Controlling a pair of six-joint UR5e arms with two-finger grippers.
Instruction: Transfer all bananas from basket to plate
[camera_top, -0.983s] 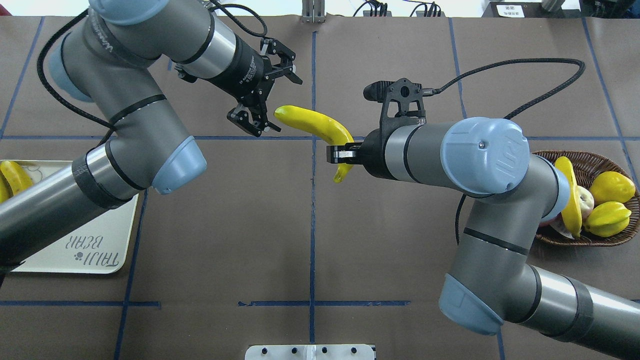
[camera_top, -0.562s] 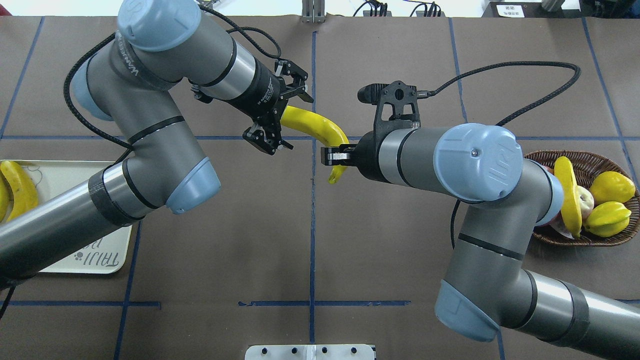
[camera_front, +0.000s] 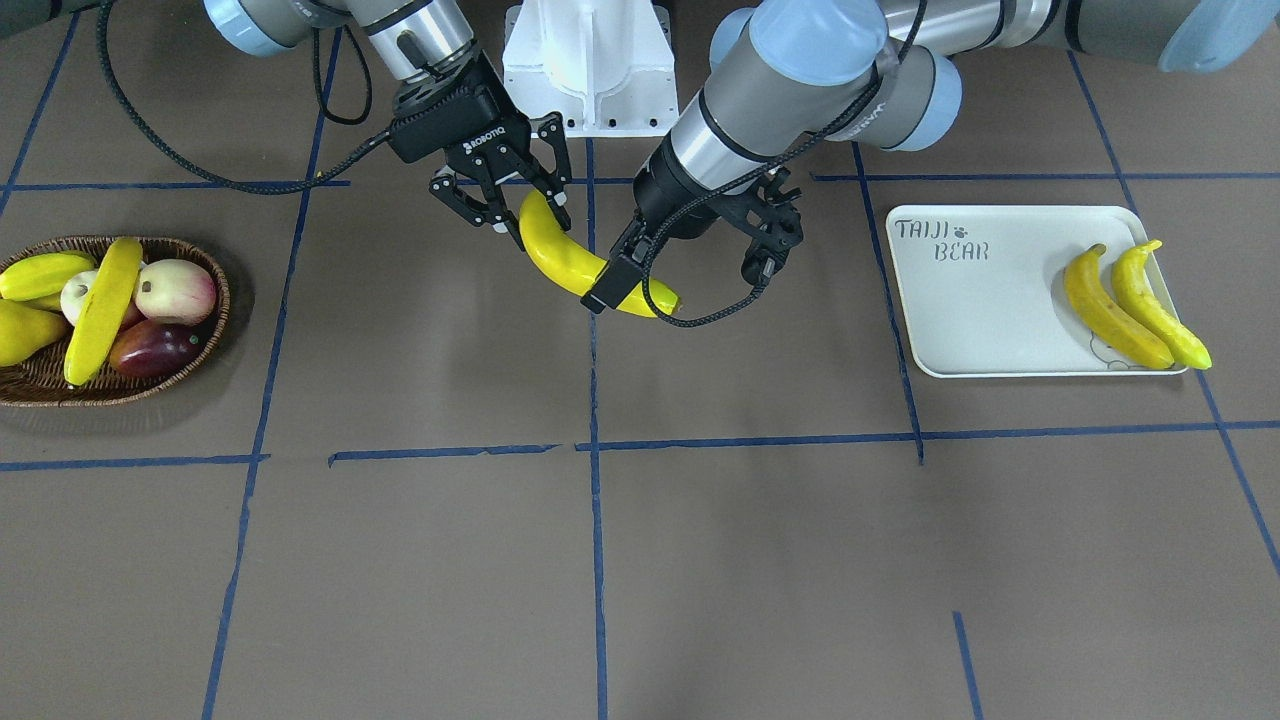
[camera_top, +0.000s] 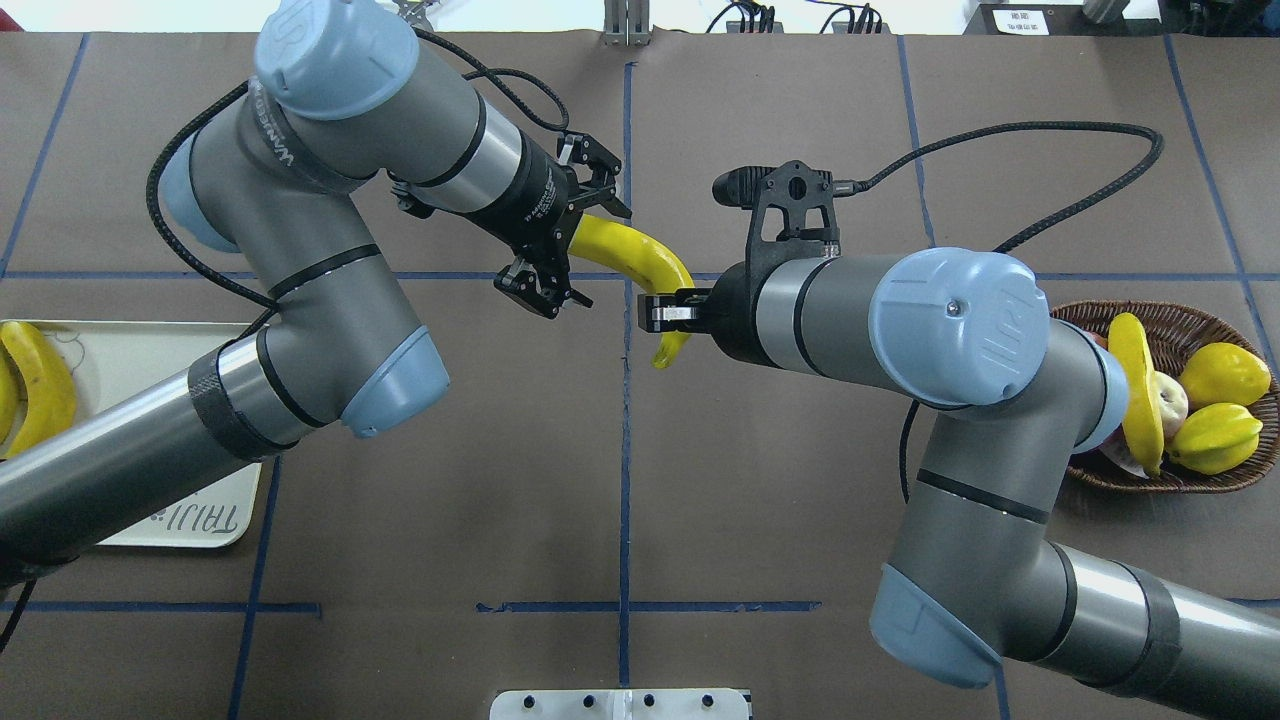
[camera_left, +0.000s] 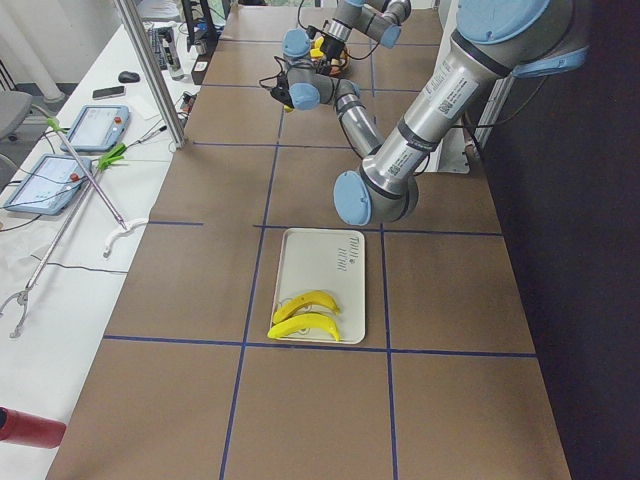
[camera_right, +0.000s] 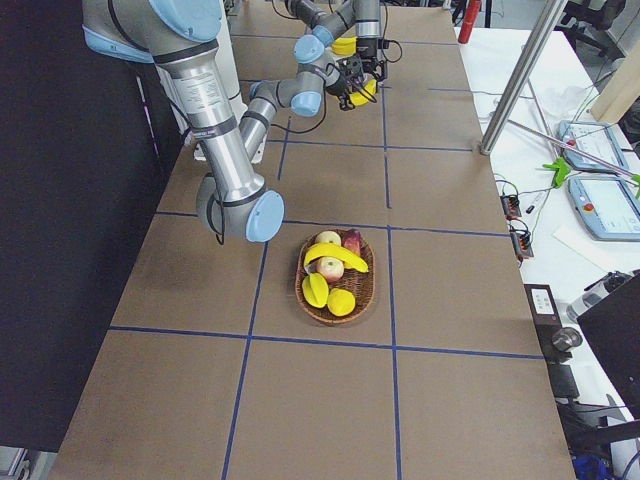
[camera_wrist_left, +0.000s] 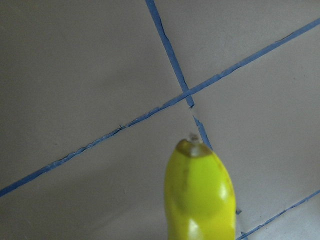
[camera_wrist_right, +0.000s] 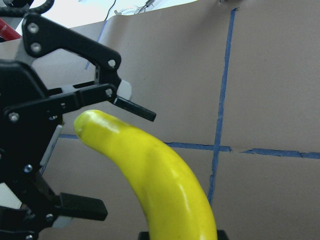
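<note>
- One banana (camera_top: 625, 255) hangs in the air over the middle of the counter (camera_top: 700, 480). It is between the basket (camera_top: 1190, 482) and the plate (camera_front: 1000, 320), well apart from both.
- My right fingers (camera_top: 655, 312) are clamped on it near its narrow end. The rest of it curves out toward the left arm.
- My left fingers (camera_top: 535, 288) are spread wide, one on each side of the banana's free end. In the right wrist view I see gaps between them and the fruit, so they have no hold on it.
- My left wrist view shows only that greenish end, with crossing lines of blue tape (camera_wrist_left: 170, 50) on the counter below it.
- A second banana (camera_top: 1135, 390) lies across the top of the other fruit (camera_front: 175, 290) in the basket, at the counter's right end.
- A third banana (camera_front: 1110, 310) and a fourth banana (camera_front: 1160, 305) lie side by side on the plate at the left end. They are at the short edge farthest from its "TAIJI BEAR" print.
</note>
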